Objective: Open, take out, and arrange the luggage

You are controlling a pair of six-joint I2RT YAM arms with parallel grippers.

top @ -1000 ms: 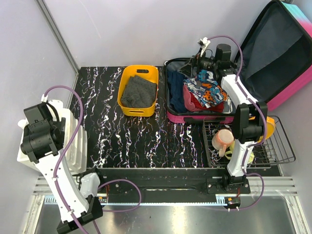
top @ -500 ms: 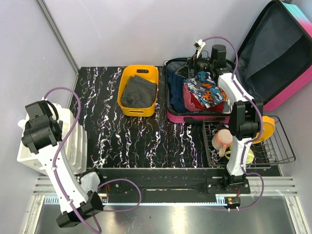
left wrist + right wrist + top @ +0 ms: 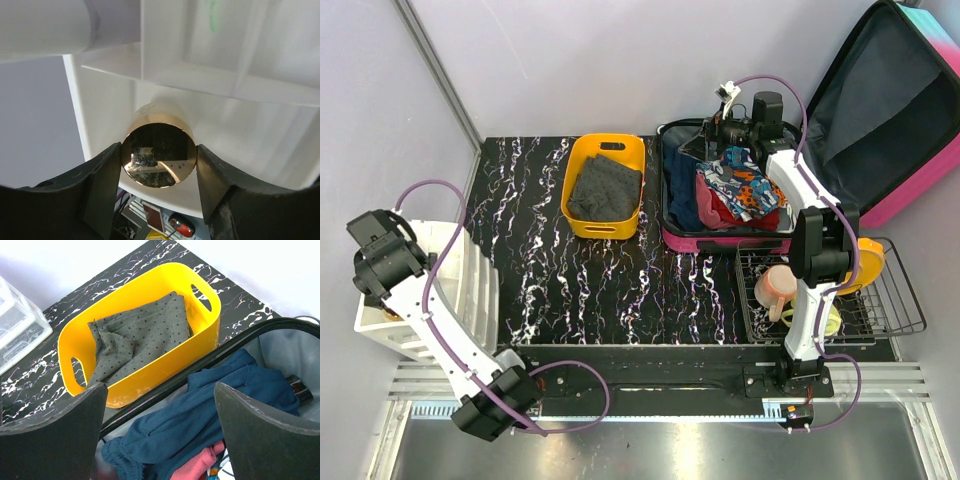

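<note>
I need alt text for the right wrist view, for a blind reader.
The open right gripper hovers over a crumpled blue garment inside the grey-lined suitcase. Beside it, a yellow plastic bin holds a folded grey dotted cloth.

Top view was evenly lit from above: soft shadows on the worktop (image 3: 550,270), mild glare on the steel plate (image 3: 670,450). Left wrist view: white plastic container (image 3: 240,65) blown out and blurry, left gripper (image 3: 159,170) dark, gold can (image 3: 158,150) full of reflections. Right wrist view: bright, yellow bin (image 3: 150,376) sharp, right gripper (image 3: 160,407) out of focus.

Lab test cell: plain partition walls (image 3: 570,60), aluminium rail (image 3: 700,386), marbled table (image 3: 620,290).
</note>
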